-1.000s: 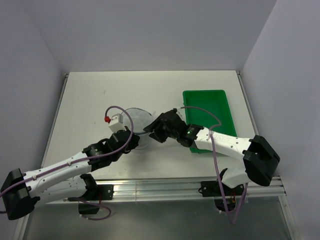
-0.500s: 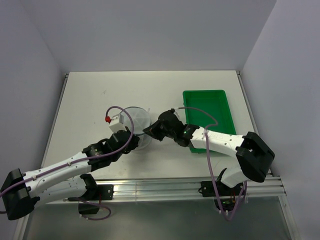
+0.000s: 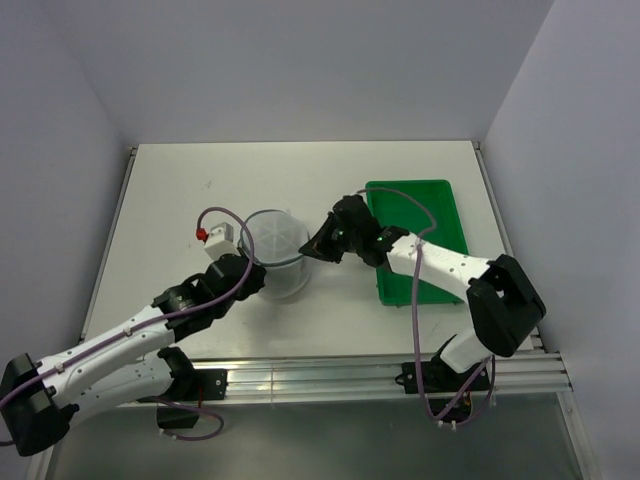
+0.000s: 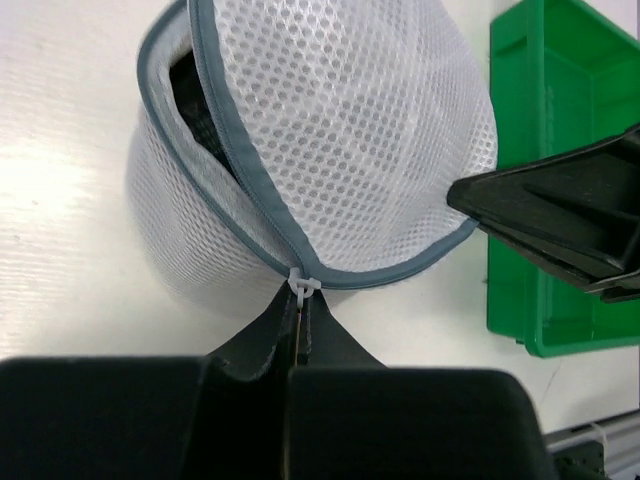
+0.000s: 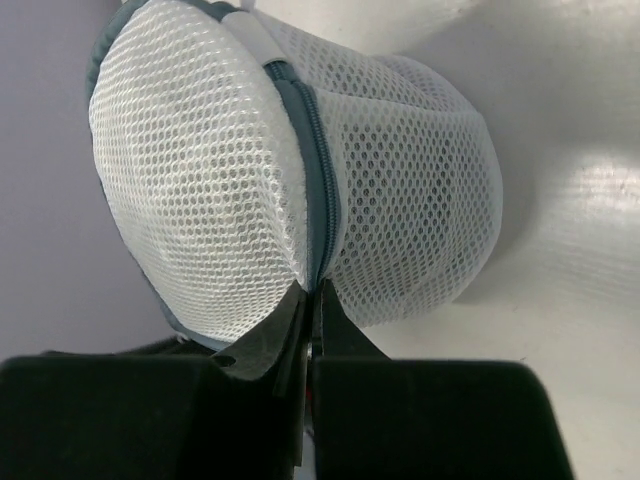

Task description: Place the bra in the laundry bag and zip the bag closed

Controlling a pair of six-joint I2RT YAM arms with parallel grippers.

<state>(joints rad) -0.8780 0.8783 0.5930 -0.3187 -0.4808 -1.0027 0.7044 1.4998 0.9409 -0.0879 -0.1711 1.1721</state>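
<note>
Nearest me, my left gripper [image 4: 300, 305] is pinched tight on the small white zipper pull [image 4: 303, 284], right at the grey rim of the white translucent mesh laundry bag [image 4: 360, 130]. From the opposite side my right gripper [image 5: 312, 305] is clamped just as tight on the bag's grey zipper seam, where lid meets wall. The bag sits on the white table [image 3: 180, 190] between my two arms. On the left wrist camera the rim gapes along one side, and the soft black fabric bra [image 4: 190, 100] shows dark inside. Farther right lies the green rectangular plastic tray [image 3: 425, 215], apart from the bag.
</note>
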